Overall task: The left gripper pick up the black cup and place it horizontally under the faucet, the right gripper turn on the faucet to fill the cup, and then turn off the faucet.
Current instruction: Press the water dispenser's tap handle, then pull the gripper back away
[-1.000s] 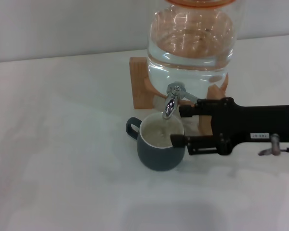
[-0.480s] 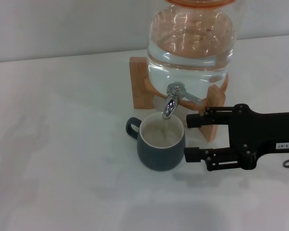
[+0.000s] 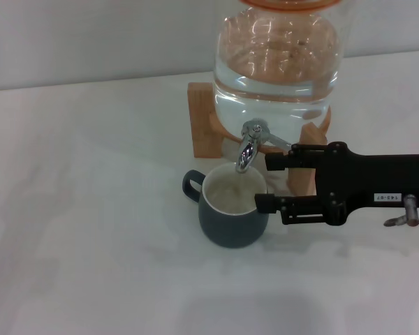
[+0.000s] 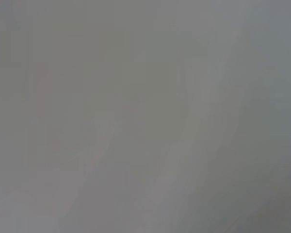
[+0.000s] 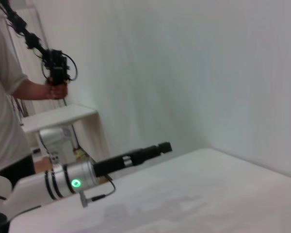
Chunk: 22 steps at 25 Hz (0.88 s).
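Observation:
The black cup (image 3: 232,215) stands upright on the white table, its mouth right under the spout of the chrome faucet (image 3: 248,145), its handle pointing to the left. The faucet is fitted to a large clear glass jar (image 3: 278,63) full of water. My right gripper (image 3: 263,183) reaches in from the right, open. Its far finger lies by the faucet's lever and its near finger (image 3: 279,204) is at the cup's right rim. The left gripper does not show in the head view. The left wrist view shows only plain grey.
The jar rests on a wooden stand (image 3: 205,125) behind the cup. The white table (image 3: 91,230) spreads to the left and front. In the right wrist view a person (image 5: 7,131) stands far off behind a silver-wristed arm (image 5: 72,179).
My right gripper had drawn back to the right and toward the table's front half a second ago. It has now moved back left to the faucet lever and the cup's rim. The cup has not moved.

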Each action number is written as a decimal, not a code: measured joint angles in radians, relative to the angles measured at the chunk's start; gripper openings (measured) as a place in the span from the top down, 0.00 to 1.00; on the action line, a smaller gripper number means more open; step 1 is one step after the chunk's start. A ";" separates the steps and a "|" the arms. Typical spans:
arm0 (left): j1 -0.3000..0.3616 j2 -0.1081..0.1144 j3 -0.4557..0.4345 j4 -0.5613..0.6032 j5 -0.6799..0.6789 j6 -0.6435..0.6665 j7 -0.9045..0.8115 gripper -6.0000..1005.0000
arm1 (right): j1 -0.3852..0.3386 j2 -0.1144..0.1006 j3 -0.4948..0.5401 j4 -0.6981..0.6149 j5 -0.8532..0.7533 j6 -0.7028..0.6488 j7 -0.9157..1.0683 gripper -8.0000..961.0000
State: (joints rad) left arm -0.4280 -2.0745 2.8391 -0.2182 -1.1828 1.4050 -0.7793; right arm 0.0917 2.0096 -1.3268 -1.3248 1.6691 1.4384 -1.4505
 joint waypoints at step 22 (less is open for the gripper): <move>0.010 -0.004 0.000 0.005 0.008 0.008 -0.001 0.57 | 0.002 -0.002 0.027 0.041 -0.027 -0.067 -0.028 0.20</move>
State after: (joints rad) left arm -0.4176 -2.0785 2.8394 -0.2136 -1.1744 1.4135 -0.7798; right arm 0.0932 2.0079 -1.2999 -1.2841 1.6422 1.3711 -1.4786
